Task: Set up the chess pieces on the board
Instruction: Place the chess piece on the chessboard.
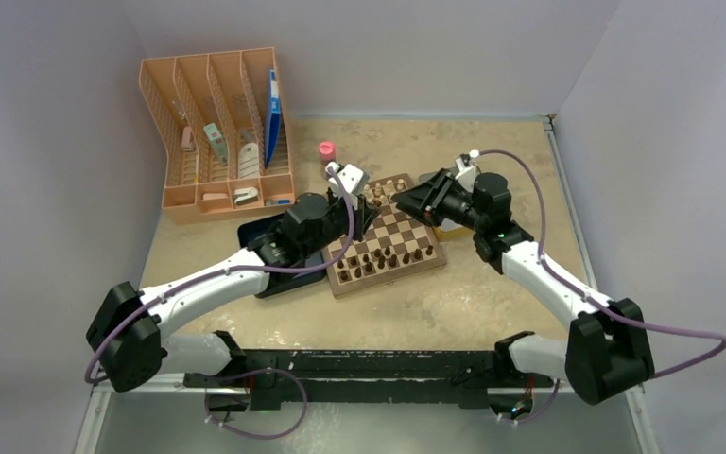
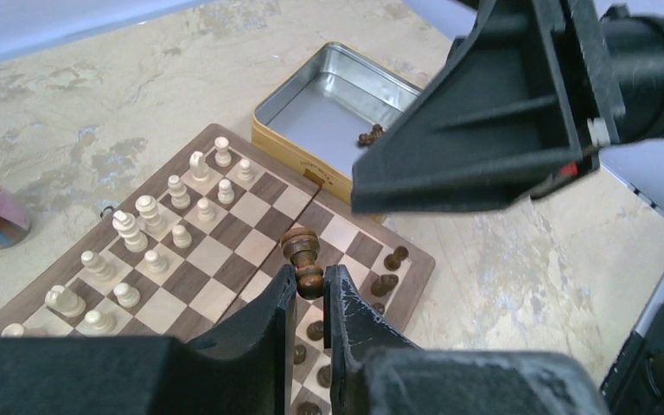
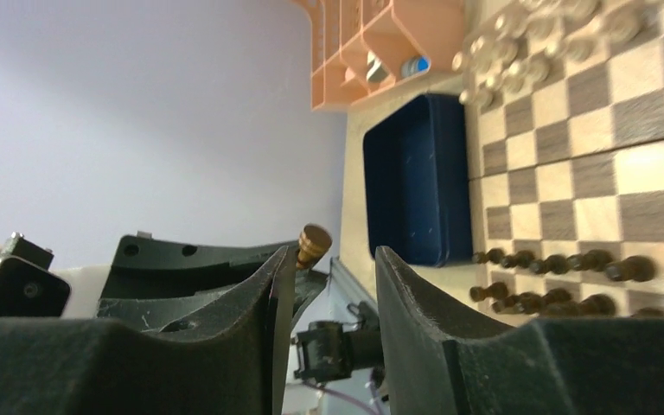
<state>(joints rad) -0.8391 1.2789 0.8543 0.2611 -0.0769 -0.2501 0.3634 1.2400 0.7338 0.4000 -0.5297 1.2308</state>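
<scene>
Your left gripper (image 2: 311, 281) is clamped tight on one dark brown chess piece (image 2: 302, 257), with the two fingers pinching its rounded head and the wide base sticking out past the tips. It holds that piece above the board (image 2: 251, 207), roughly over the middle seam and towards the side where the cream pieces are. Your right gripper (image 3: 333, 252) has its jaws standing apart with a clear gap and nothing between them. It hangs just beyond the held piece, and from the left wrist view its black body fills the upper right. The other dark chess pieces (image 3: 562, 262) stand in two rows along the near edge of the board. One more dark piece (image 2: 370, 135) lies on the floor of the open metal tin (image 2: 298, 156), which sits touching the right edge of the board. The cream pieces (image 2: 151, 212) are grouped at the opposite end, most of them upright on their squares. A dark blue box (image 3: 415, 173) lies just beside the left edge of the board, under your left arm in the overhead view. Further back on the table (image 1: 492, 303) stand a peach file organizer (image 1: 217, 123) and a small pink item (image 1: 325, 149)
</scene>
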